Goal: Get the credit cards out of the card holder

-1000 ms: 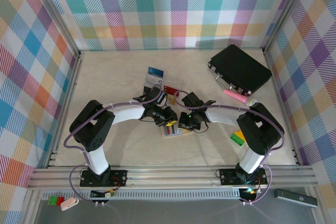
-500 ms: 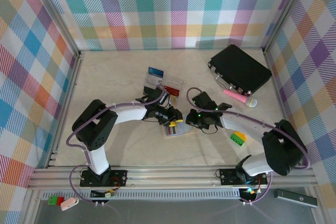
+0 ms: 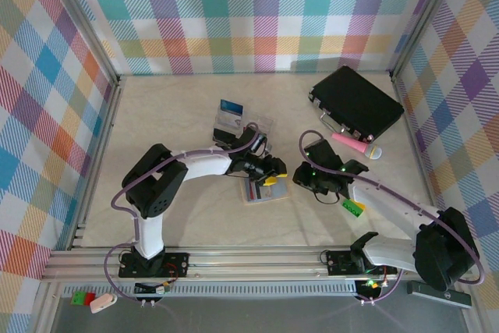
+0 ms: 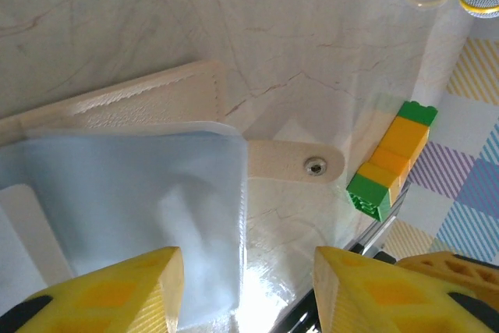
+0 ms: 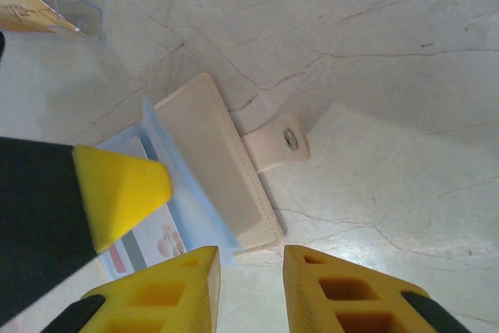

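Observation:
The card holder lies flat on the table in the middle, a cream panel with a snap tab and a pale blue inner flap. A white credit card with a dark stripe shows inside the blue pocket. My left gripper hovers over the holder's right edge, open, with the flap's edge below its left finger. One left fingertip appears in the right wrist view. My right gripper is just right of the holder, open, with bare table between its fingers.
A clear plastic tray with cards stands behind the holder. A black case sits at the back right, with a pink microphone in front of it. A green and yellow brick lies under the right arm.
Both grippers have opened. The left gripper slid right along the holder. The right arm swung right, away from the holder.

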Available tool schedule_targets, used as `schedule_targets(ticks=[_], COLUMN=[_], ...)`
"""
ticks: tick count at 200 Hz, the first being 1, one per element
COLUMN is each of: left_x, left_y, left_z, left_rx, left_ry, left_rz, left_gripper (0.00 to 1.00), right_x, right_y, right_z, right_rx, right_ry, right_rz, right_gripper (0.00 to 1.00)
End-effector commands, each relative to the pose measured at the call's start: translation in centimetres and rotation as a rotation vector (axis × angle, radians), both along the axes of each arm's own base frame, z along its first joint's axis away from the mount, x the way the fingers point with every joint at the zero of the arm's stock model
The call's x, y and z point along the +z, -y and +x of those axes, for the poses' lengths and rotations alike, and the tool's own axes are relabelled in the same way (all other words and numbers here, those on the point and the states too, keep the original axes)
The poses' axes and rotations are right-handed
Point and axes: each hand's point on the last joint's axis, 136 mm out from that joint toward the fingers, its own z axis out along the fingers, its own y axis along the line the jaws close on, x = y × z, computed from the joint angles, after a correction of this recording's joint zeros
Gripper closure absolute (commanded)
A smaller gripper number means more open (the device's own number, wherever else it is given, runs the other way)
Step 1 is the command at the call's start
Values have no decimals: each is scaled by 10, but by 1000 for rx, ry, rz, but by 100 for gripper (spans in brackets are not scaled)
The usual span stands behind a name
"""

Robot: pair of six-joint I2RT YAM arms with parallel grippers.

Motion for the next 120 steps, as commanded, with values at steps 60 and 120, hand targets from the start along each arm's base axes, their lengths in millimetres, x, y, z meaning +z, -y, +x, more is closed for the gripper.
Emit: schedule_targets(ticks=[60,120], left_x=[37,29], left_y=[-33,-107], left_z=[10,9], left_rx=[78,224], left_ry=[63,87], left_rz=[15,154], left_gripper=[49,47], right_x=[22,12], right_y=[-37,-86], right_z=[5,15], right_rx=[184,333], right_ry=[81,-8], right_rz=[152,278], right_gripper=[74,79])
